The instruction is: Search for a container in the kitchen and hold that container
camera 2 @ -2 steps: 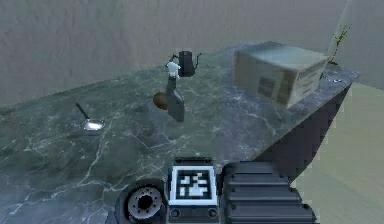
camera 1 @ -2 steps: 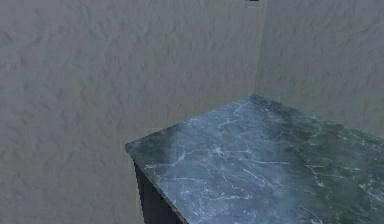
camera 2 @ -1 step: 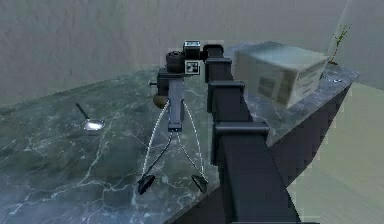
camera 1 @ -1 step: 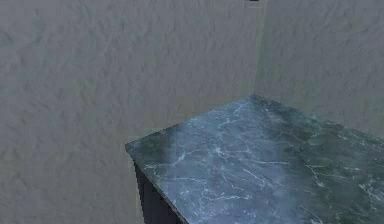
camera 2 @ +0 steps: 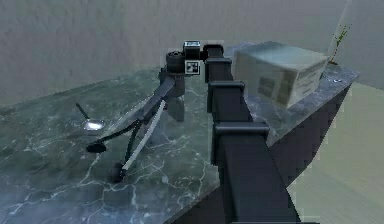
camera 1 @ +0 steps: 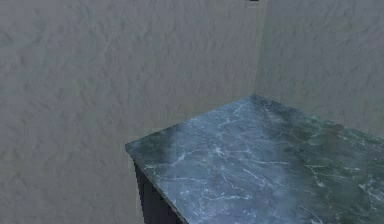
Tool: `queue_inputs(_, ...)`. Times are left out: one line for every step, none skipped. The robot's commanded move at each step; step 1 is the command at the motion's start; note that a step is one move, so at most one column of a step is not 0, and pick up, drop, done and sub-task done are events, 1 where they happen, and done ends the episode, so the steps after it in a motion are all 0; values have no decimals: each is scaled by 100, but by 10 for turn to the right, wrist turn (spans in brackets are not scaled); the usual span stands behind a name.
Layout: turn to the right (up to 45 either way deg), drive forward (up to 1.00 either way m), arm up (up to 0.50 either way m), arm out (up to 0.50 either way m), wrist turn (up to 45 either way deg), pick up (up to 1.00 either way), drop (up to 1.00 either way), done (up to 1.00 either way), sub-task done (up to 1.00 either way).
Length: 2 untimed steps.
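In the arm side view my dark arm reaches out over a dark green marble countertop. At its far end are the white marker squares, and left of them my gripper slants down toward the marble with its thin fingers. A small shiny spoon-like thing lies on the marble close to the fingertips. The gripper holds nothing. A pale box stands on the countertop to the right of the arm.
A thin leafy plant stands behind the box at the counter's far right. In the forward view, the corner of a marble countertop juts out in front of plain grey walls.
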Motion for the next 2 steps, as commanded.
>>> queue_inputs(0,0,0,0,450,0,0,0,0)
queue_inputs(0,0,0,0,450,0,0,0,0)
